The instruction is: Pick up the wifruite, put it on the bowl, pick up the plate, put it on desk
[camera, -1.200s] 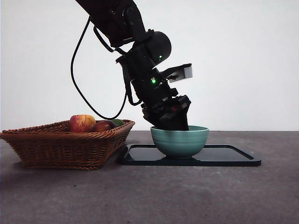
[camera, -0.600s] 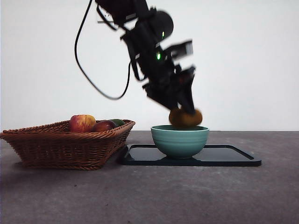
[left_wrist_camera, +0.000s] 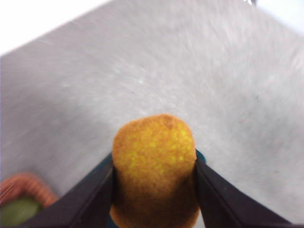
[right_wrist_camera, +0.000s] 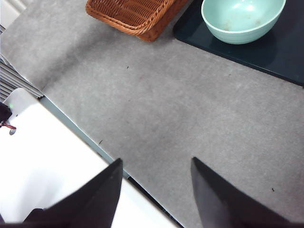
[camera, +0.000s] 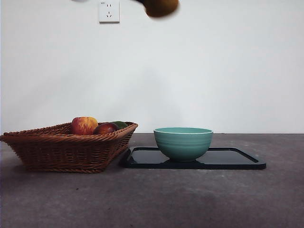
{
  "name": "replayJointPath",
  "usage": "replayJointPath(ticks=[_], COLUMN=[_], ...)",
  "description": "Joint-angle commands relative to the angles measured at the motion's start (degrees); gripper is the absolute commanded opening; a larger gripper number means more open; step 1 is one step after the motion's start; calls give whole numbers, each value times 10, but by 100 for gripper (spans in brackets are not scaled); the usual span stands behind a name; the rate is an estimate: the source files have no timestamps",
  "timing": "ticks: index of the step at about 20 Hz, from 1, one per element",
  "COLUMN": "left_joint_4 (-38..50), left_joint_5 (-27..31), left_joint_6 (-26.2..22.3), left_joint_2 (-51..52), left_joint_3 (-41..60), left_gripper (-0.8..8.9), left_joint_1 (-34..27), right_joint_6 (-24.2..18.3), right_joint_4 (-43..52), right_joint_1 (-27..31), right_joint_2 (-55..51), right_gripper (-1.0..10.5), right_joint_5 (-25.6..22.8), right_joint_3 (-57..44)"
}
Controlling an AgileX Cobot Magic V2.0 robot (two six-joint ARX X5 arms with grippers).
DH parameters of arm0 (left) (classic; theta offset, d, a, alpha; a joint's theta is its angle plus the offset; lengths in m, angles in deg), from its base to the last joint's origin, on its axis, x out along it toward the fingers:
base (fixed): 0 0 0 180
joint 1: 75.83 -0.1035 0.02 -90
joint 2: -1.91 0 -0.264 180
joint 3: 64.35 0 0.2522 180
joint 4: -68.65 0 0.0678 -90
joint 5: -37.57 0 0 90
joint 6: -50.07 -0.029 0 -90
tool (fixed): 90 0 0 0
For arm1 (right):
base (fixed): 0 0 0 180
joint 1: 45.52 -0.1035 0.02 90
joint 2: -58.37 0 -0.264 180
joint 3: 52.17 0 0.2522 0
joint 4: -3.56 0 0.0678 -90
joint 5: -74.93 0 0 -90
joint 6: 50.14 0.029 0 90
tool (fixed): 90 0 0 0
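The brown fuzzy kiwifruit (left_wrist_camera: 154, 168) sits between the two black jaws of my left gripper (left_wrist_camera: 154, 160), which is shut on it. In the front view the kiwifruit (camera: 160, 6) hangs at the very top edge, high above the table and over the left part of the bowl. The teal-green bowl (camera: 183, 142) stands empty on a flat black tray (camera: 237, 159). The right wrist view also shows the bowl (right_wrist_camera: 242, 19) with nothing in it. My right gripper (right_wrist_camera: 156, 160) is open and empty, high over the near edge of the desk (right_wrist_camera: 166, 104).
A brown wicker basket (camera: 61, 149) with an apple (camera: 84, 125) and other fruit stands left of the tray, close to it. The basket also shows in the right wrist view (right_wrist_camera: 133, 14). A wall socket (camera: 109, 11) is at the top.
The left arm was down in the bowl, then lifted out holding the kiwifruit. It has risen almost out of the front view, and only the fruit shows at the top.
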Motion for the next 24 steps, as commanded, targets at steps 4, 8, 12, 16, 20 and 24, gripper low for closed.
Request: replayJointPath(ticks=[4, 8, 12, 16, 20, 24], left_joint_4=[-96, -156, -158, -101, 21, 112], left_joint_5=[60, 98, 111, 164, 200, 217], left_joint_6=[47, 67, 92, 138, 193, 199], left_joint_2=[91, 132, 156, 189, 240, 250], left_joint_3=[-18, -15, 20, 134, 310, 451], left_gripper=[205, 204, 204, 204, 204, 204], left_joint_1=[-39, -65, -80, -80, -80, -80], right_joint_6=[-3, -7, -8, -14, -15, -16], right_joint_4=[3, 4, 4, 4, 5, 6], right_joint_1=[-3, -3, -3, -3, -3, -3], right_joint_2=[1, 1, 1, 1, 1, 1], right_gripper=[230, 230, 230, 230, 230, 230], right_joint_5=[1, 1, 0, 0, 0, 0], right_joint_3=[5, 5, 5, 5, 5, 5])
